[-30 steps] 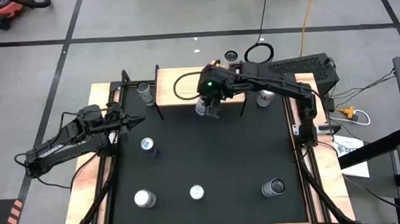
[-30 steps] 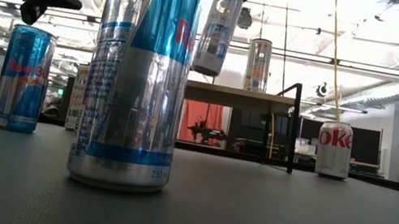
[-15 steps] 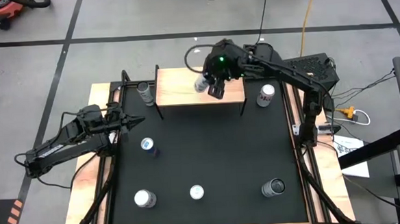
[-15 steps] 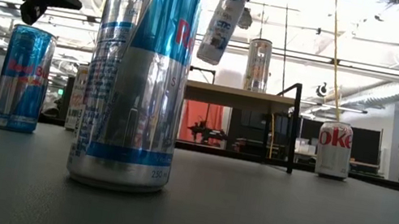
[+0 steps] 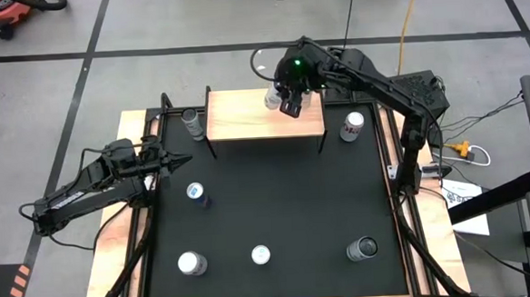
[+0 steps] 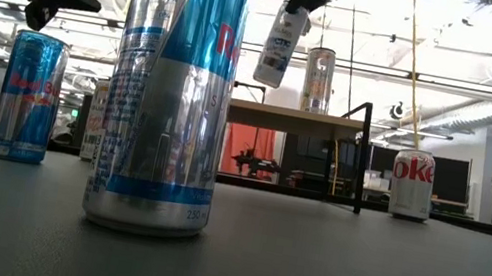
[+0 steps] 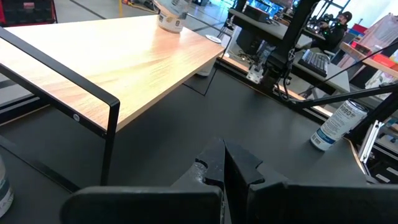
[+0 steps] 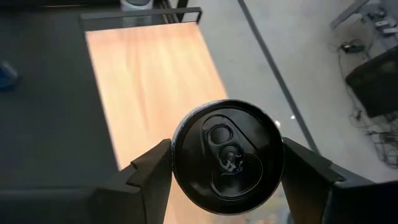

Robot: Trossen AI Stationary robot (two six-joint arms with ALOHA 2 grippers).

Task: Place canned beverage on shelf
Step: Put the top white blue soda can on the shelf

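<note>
We saw the right gripper clamped on a slim can, one finger on each side of its body, holding it in the air above the shelf near that shelf's far edge. From table height the can hung tilted, clear of the pale wood top. The shelf itself stood at the far edge of the black table.

The left gripper was pinched shut on nothing, poised over the table's left edge.

Other cans stood about the table: one just beside the shelf's left end, a Diet Coke can just past its right end, a blue one towards the left edge, and three along the near edge.
</note>
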